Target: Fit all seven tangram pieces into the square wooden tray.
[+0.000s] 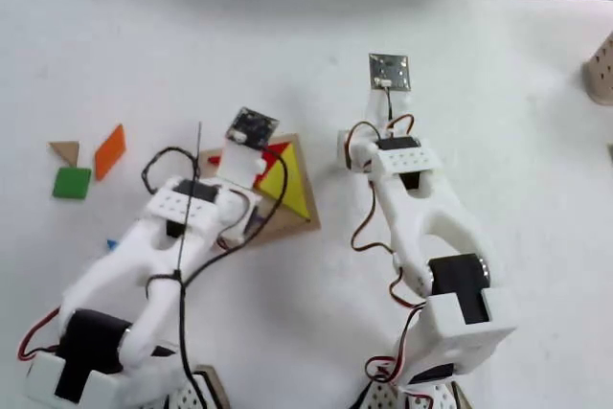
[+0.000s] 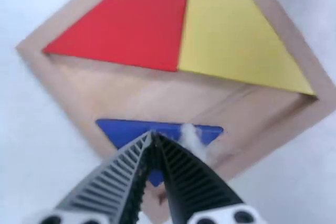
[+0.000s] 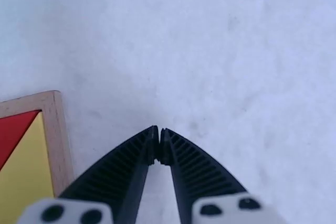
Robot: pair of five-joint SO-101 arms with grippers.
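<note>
L end effector (image 2: pixel 153 139) closed over blue tri (image 2: pixel 123 129).

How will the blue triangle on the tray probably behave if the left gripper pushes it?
The blue triangle looks flat and rigid, so it should slide, not bend or roll. Resting on the smooth wooden tray, it may rotate if pushed off-centre.

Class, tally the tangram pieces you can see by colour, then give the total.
red piece: 1
yellow piece: 1
blue: 2, a blue triangle and a blue corner
orange piece: 1
green piece: 1
tan piece: 1
total: 7
</note>
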